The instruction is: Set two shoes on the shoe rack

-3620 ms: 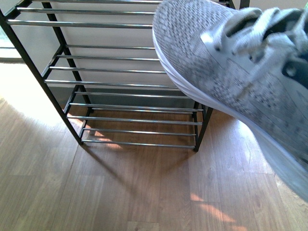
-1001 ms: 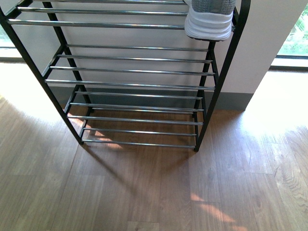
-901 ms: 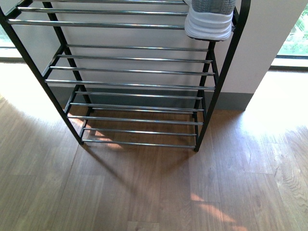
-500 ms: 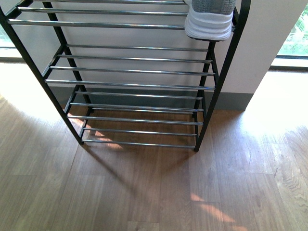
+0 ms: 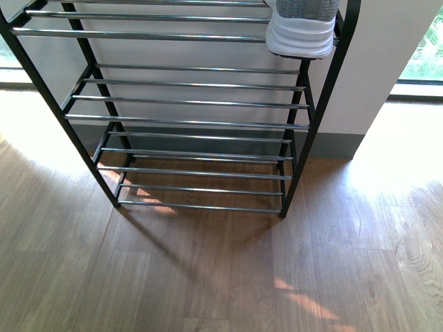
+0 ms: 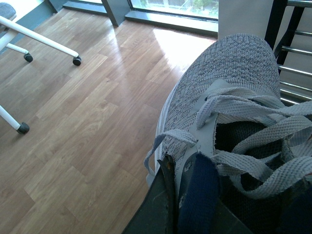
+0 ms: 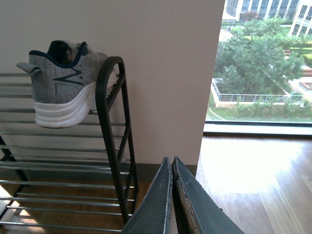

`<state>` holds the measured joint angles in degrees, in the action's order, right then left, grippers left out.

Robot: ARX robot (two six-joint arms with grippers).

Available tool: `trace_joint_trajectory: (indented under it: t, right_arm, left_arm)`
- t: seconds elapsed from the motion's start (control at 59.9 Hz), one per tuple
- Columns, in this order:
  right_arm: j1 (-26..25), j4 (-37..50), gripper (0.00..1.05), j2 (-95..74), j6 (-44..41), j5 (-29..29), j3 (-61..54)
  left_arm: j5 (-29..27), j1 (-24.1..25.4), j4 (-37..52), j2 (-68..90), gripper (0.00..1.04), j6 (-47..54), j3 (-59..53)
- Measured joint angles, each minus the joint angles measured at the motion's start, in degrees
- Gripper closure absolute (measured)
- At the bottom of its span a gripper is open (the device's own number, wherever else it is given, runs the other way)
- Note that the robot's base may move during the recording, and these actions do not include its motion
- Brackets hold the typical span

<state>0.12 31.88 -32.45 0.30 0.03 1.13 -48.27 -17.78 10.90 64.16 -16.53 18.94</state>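
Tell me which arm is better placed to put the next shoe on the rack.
Left. The left gripper clamps the held sneaker right by the shoe rack. The right gripper is shut and empty, and the shelved sneaker already sits on the rods.
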Motion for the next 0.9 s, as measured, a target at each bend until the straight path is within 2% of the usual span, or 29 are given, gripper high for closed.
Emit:
trace_joint_trajectory:
  t: [0.517,0.901]
  right_arm:
    - [0.0,-16.6,1.03,17.2,0.0,0.0,0.0]
    - [0.0,-22.4,1.03,23.0,0.0,0.0,0.0]
  left_arm:
    - [0.0,0.0,0.0,0.0,1.03,0.0,0.0]
    - [0.0,0.0,0.0,0.0,1.03,0.0,0.0]
